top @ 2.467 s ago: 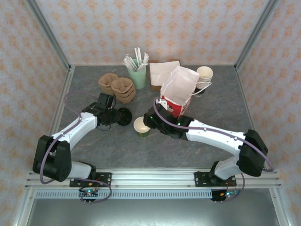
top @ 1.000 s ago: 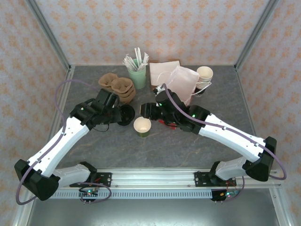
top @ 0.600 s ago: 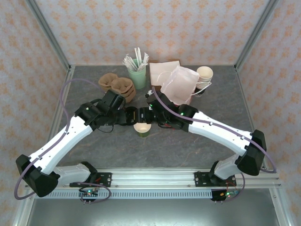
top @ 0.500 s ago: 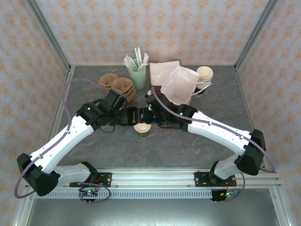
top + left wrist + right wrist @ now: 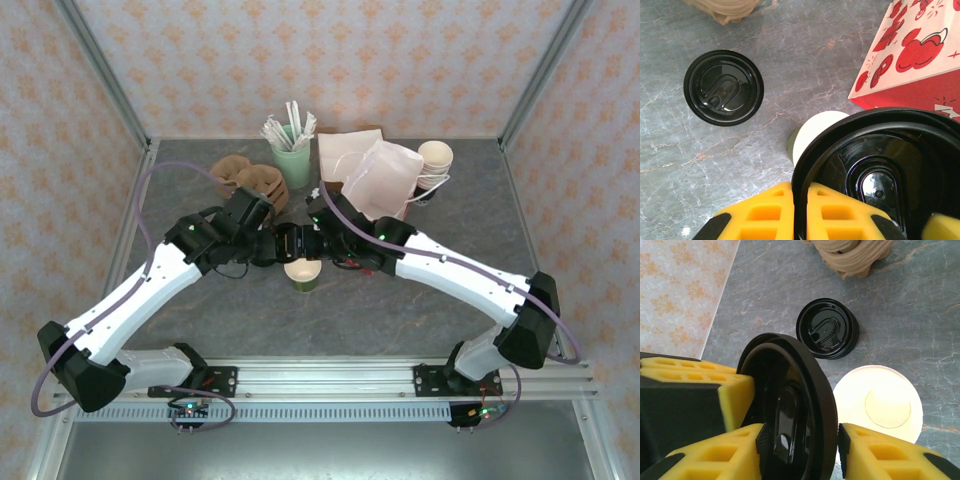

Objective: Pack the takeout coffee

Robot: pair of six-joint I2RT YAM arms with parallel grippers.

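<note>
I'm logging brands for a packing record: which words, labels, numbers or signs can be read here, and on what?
No readable text anywhere.
Red-and-white paper bag: red cartoon shapes and sparkles only; a white mark at its cropped edge is unreadable.
Flat black plastic lid on the table: moulded ridges, no letters.
Held black plastic lid: the same, no letters.

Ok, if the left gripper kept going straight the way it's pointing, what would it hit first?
Probably the open paper cup: in the left wrist view its rim sits just beyond the black lid the left gripper holds, though depth is unclear.
</note>
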